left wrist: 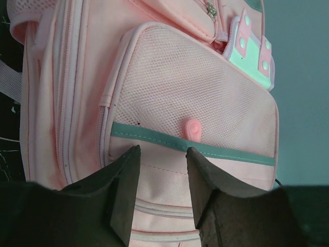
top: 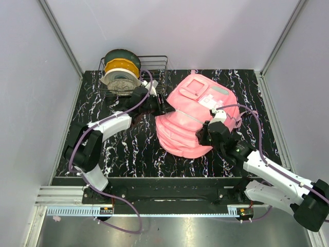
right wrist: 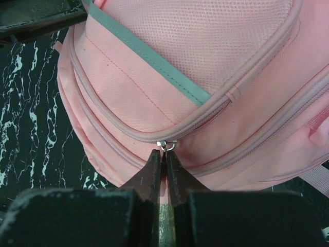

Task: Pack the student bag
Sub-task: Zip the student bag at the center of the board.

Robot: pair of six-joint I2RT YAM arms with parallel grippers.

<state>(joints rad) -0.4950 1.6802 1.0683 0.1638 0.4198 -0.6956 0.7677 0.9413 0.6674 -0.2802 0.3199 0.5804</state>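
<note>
Pink student bag (top: 198, 121) lies on black marble table (top: 123, 149), middle-right of top view. Left gripper (left wrist: 162, 152) at bag's left side, fingers apart, nothing between them, pointing at mesh pocket (left wrist: 195, 87). Right gripper (right wrist: 165, 154) at bag's lower right edge, fingers pressed together on small zipper pull (right wrist: 167, 146). Wire basket (top: 157, 62) with big plates (top: 122, 69) sits upper left.

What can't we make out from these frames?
- Right wrist view: jaws of the right gripper, shut under the zipper slider, hide any pull tab between them.
- Left wrist view: the left gripper stands open over the student bag; its jaws hide any contact with the fabric.
- Top view: the bag's inside, covered by fabric.
- Top view: the plates in the wire rack, too small to make out in detail.
</note>
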